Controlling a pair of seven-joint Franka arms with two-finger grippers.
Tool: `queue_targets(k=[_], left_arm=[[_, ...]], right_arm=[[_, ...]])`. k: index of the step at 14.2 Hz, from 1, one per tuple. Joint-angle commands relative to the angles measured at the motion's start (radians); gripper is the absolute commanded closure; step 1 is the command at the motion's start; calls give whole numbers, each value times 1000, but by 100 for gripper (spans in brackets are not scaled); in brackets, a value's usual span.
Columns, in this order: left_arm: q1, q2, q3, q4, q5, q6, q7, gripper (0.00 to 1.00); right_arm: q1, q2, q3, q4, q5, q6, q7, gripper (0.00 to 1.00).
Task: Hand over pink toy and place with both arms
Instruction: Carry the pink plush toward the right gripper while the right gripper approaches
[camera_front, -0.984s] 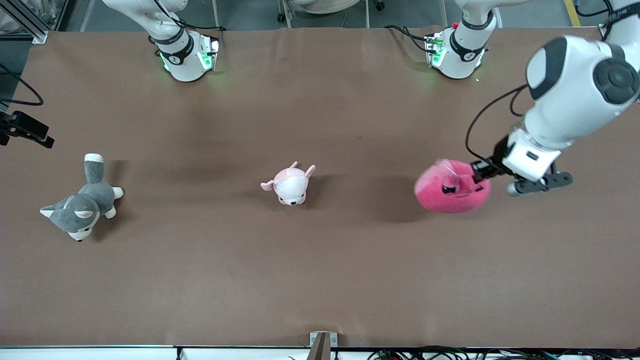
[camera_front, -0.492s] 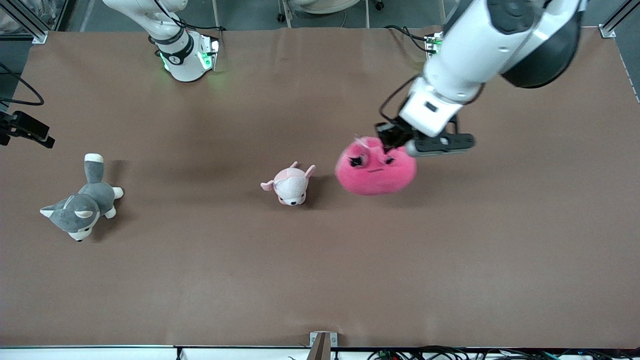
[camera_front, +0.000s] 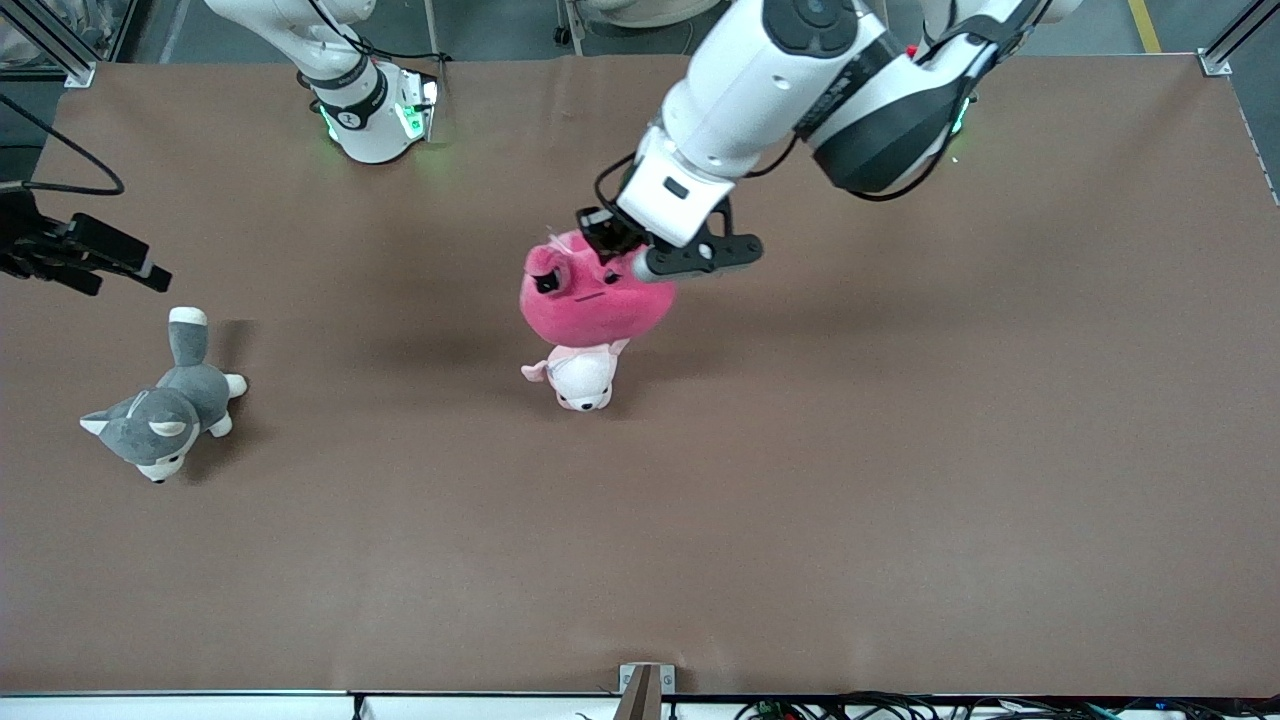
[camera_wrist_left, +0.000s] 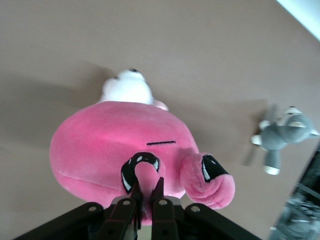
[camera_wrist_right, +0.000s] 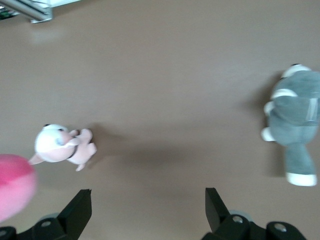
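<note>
Brown table (camera_front: 900, 480): pink toy (camera_front: 590, 300) aloft over puppy plush (camera_front: 580, 378), pinched at ear by left gripper (camera_wrist_left: 145, 202). Soft, light; best grabbed by body. Right gripper (camera_wrist_right: 147, 207) spread wide, waiting.

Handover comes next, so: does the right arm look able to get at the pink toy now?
Probably yes. The pink toy hangs from the left end effector above the puppy plush, and the open right end effector has only bare table between.

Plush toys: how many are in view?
3: pink toy held aloft by the left tool over the small puppy mid-table; grey husky toward the right arm's end.
</note>
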Motion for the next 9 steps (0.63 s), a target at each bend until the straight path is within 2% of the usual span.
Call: queue_targets(k=[1,5,7,9], left_arm=[[-41,37,-2,44,-61,99,-83,100],[-65,53,-2,44,-67,230,-116,100],[-74,71,-2,44,-67,293,-153,100],[-91,93,-2,46,-67,351,-168,100]], right_arm=[[63,7,-1,-23,58,16,19,0],[138,82,-1,20,151,28,26,1],[169,101,-1,35,160,56,80,10],[199,113,-1,58,170,63,171,25]])
